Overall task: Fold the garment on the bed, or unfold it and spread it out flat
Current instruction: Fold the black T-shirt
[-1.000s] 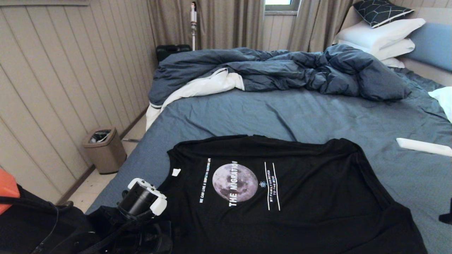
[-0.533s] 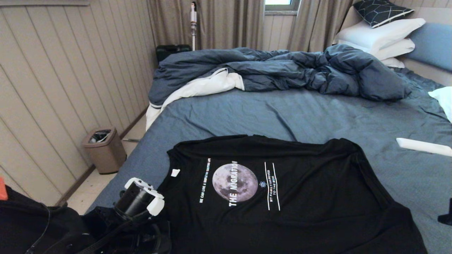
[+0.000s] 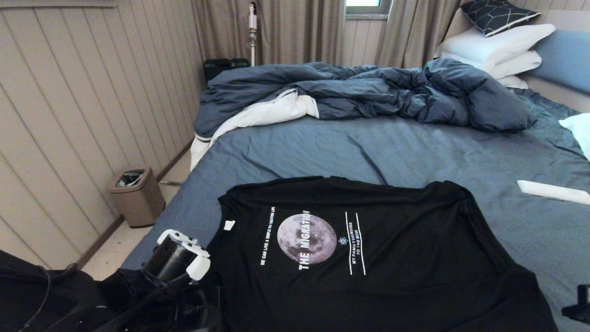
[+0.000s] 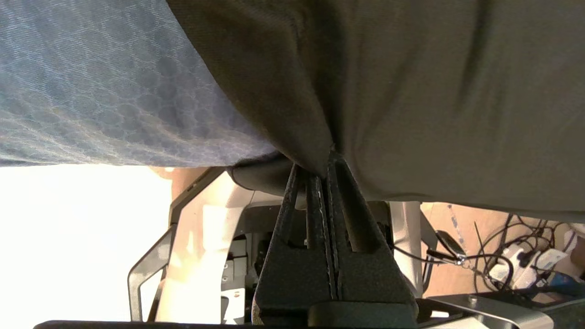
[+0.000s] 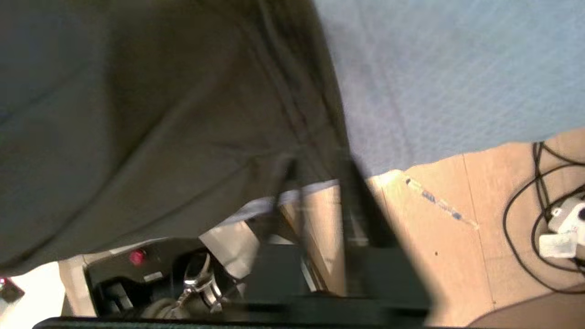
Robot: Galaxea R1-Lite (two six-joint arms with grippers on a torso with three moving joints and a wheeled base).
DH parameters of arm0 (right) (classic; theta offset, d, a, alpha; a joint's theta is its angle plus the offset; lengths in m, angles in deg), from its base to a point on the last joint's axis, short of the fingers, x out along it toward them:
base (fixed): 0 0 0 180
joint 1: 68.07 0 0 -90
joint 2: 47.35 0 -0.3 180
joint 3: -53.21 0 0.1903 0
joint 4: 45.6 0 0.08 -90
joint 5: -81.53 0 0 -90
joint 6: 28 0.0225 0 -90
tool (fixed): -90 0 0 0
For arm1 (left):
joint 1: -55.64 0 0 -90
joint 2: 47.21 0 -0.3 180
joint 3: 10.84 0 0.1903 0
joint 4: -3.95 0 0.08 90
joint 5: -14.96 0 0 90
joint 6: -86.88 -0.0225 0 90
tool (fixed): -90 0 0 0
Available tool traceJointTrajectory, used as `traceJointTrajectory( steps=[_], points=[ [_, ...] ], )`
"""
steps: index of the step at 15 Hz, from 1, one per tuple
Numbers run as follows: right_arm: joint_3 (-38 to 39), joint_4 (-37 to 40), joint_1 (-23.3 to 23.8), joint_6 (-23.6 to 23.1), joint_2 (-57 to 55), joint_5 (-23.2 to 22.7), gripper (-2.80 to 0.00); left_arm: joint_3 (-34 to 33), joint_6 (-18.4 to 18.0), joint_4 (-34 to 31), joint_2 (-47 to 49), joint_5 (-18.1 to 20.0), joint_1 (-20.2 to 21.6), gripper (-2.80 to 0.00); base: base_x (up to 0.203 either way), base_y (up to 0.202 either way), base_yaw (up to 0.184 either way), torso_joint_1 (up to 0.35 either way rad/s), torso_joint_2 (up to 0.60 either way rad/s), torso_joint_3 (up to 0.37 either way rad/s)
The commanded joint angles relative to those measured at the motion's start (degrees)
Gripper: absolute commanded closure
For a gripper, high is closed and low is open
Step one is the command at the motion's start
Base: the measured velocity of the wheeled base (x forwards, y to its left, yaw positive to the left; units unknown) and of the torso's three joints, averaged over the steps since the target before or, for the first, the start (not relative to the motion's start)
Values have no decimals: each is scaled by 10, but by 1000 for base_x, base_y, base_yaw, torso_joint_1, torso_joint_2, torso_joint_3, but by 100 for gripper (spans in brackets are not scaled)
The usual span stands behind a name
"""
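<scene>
Between the pinched fingers (image 4: 320, 192) of the left gripper (image 4: 330, 157) sits a fold of the black shirt (image 3: 368, 258), right at the shirt's near corner by the bed's edge. Those fingers are pressed tight together on the cloth.

Printed on the shirt is a grey moon (image 3: 306, 238) with white words, "THE MIGRATION". Beside the moon stand two white lines (image 3: 355, 243) with small writing between them; I can make out "MY FAMILY" and "TO THE", and the rest is too small to read. A little white tag (image 3: 229, 225) sits near the neck. The shirt lies spread on the blue sheet of the bed (image 3: 415, 152), close to the near edge.

At the other near corner, the right gripper (image 5: 315, 169) has its fingers a little apart, above the shirt's edge. That view is blurry, so I cannot tell if they touch the cloth.

Far past the fingers lie a messy dark blue blanket (image 3: 368, 92) and white pillows (image 3: 498, 46). A white flat thing (image 3: 553, 192) rests on the sheet. Down on the floor stands a brown bin (image 3: 137, 196).
</scene>
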Motion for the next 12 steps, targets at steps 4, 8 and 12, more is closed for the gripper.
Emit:
traceJointTrajectory(
  steps=[4,8,12],
  points=[
    [71,-99,-1,-23,-48,-2,-280,0,2,1,8,-5,0,0,0,0,0,0,0,0],
    [73,-108,2,-22,-79,-5,-280,7,2,-11,9,-7,0,0,0,0,0,0,0,0],
    [90,-154,1,-23,-108,-8,-280,5,3,-13,10,-8,1,0,0,0,0,0,0,0]
  ],
)
